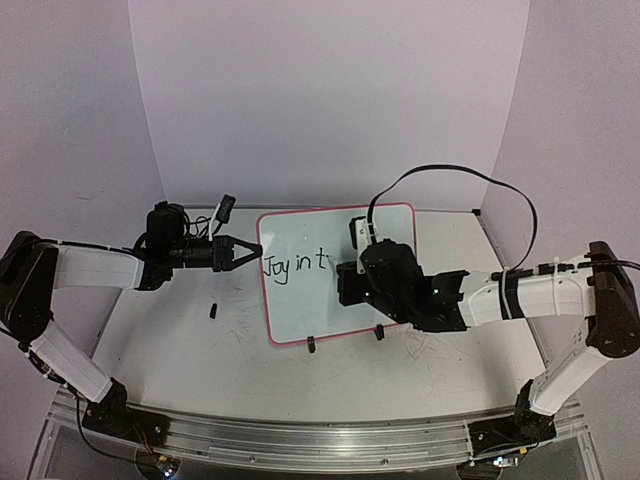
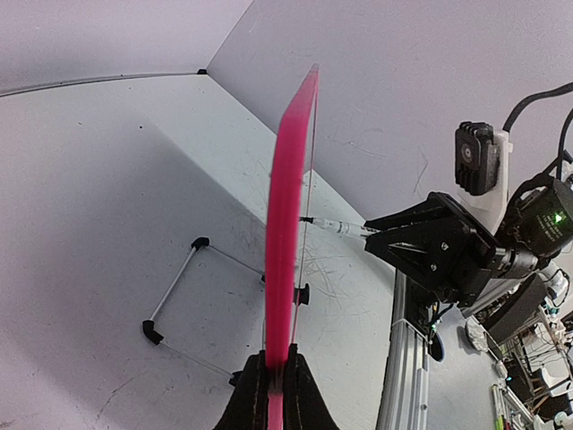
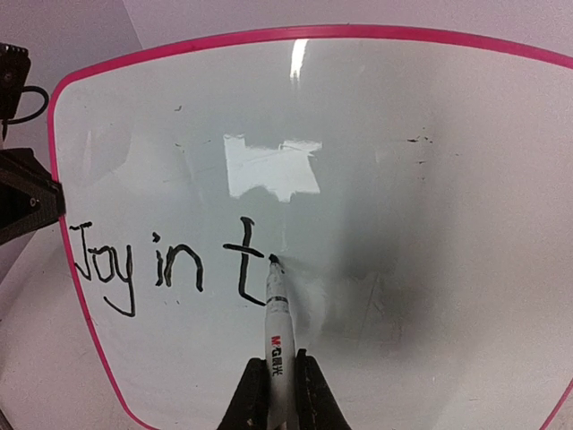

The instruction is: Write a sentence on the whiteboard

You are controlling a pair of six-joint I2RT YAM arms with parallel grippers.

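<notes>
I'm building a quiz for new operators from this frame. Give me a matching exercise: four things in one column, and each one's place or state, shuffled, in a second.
Things:
1. left gripper
2. right gripper
3. marker tip
4. small black piece

Places or states:
A. lying on the table, left of the whiteboard
B. shut on the marker
C. against the whiteboard, just right of the "t"
D. clamped on the whiteboard's left rim

Pairs: 1-D, 2-B, 3-C, 4-A
</notes>
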